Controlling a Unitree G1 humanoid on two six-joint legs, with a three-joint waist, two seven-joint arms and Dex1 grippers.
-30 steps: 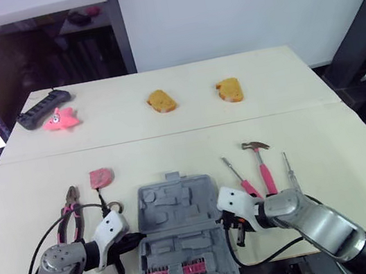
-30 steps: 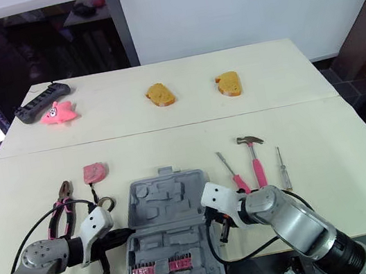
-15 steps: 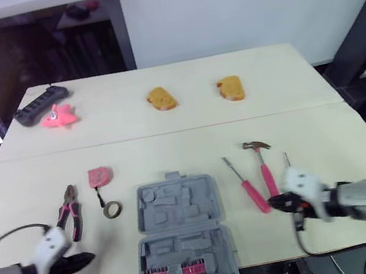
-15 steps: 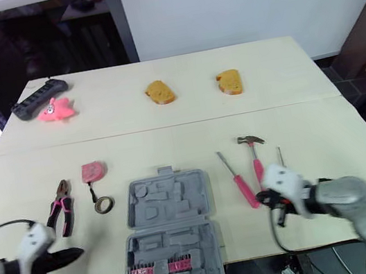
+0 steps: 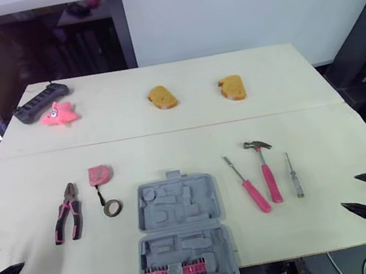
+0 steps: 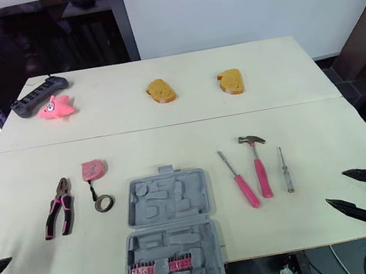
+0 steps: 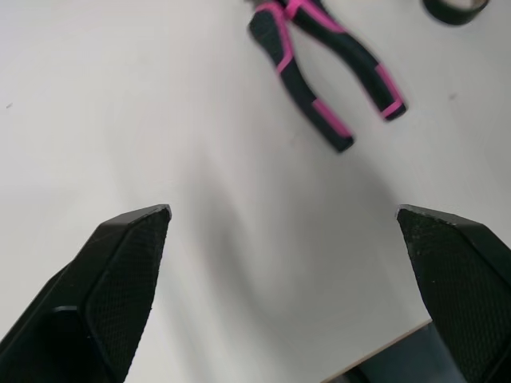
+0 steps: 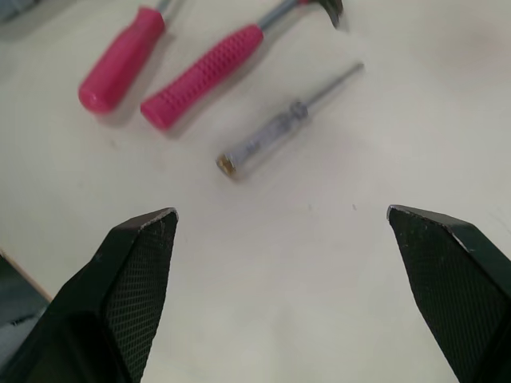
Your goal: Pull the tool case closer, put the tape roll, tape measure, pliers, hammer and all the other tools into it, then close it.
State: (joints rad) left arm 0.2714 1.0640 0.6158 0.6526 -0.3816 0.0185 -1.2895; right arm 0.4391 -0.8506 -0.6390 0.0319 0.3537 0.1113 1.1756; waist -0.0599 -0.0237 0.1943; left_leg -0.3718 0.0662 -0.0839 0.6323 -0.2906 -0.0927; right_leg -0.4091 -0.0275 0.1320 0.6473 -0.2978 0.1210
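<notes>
our left gripper [image 5: 10, 257] and right gripper [image 5: 350, 193] hang at the near left and near right, fingers apart, holding nothing. the tool case [image 5: 181, 232] lies open at the near middle, between pliers [image 5: 67, 212] and hammer [image 5: 267, 172].

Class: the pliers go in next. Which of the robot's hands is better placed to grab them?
Left. The open left hand is near the pliers, nothing between; the right hand is across the tool case, by the hammer.

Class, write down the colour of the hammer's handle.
The hammer handle is pink; the right wrist view shows it best.
</notes>
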